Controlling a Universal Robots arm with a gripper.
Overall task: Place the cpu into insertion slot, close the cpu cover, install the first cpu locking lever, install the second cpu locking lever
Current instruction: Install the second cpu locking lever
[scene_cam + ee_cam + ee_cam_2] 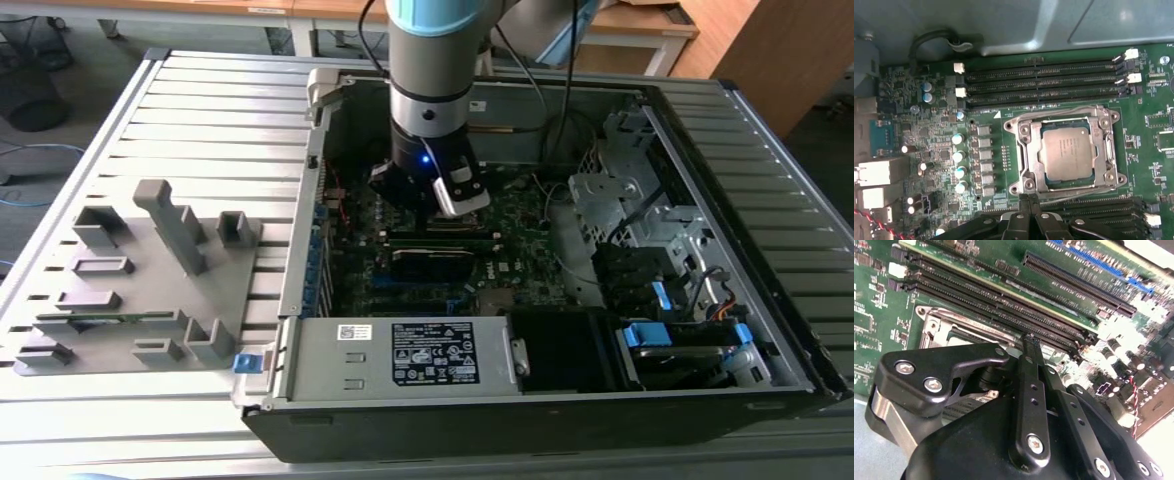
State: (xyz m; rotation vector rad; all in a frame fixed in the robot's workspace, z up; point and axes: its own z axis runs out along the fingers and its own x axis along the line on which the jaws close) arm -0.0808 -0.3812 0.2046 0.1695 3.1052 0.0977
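Note:
The cpu, a dull silver square, lies in the insertion slot on the green motherboard. Over it lies the cpu cover, a silver frame whose window shows the chip. A thin wire lever runs along one edge of the frame. My gripper is shut with nothing between its fingers. Its tips hover just off the socket's edge, beside the memory slots. In the second wrist view the black fingers meet above a corner of the socket frame. In the exterior view the gripper reaches down inside the open computer case.
Long black memory slots flank the socket on both sides. A labelled power supply box sits at the case's near edge. Drive bays and cables fill the exterior view's right. A grey fixture stands on the slatted table at the left.

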